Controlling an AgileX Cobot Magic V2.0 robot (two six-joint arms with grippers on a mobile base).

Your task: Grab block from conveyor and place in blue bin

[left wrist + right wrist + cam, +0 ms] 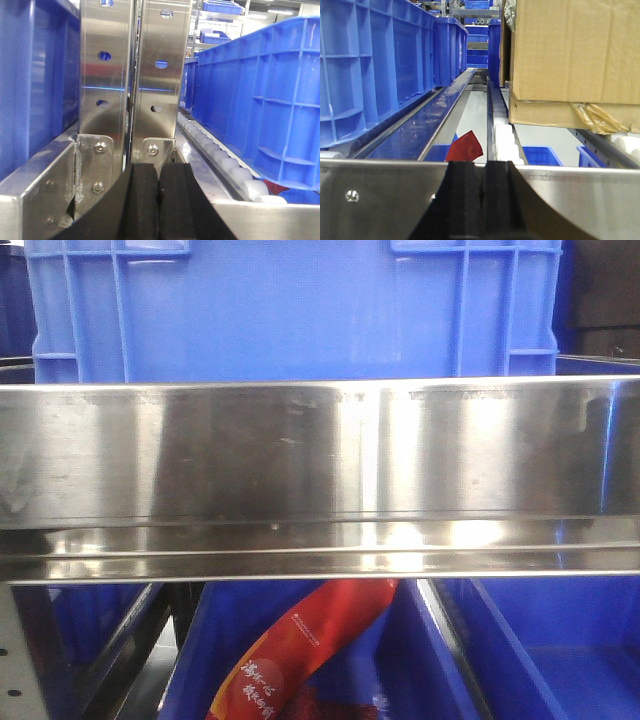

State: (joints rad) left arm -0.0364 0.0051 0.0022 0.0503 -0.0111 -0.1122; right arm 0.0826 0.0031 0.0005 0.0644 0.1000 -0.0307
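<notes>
While a broad brushed-steel rail (320, 455) spans the front view, a ribbed blue plastic bin (300, 310) stands behind it. Both the left tool (159, 192) and right tool (481, 192) have black pads pressed together, holding nothing. No block or belt shows.

In front of you a polished steel rail (320, 480) spans the front view from left to right. A blue crate (290, 310) stands on the level behind it. Below the rail, a red printed bag (300, 650) lies in a lower blue bin (430, 680). On your left wrist view, white rollers (220, 160) carry a blue crate (265, 95) on the right. On the right wrist view, cardboard boxes (570, 55) rest on white rollers (504, 137) at right.
</notes>
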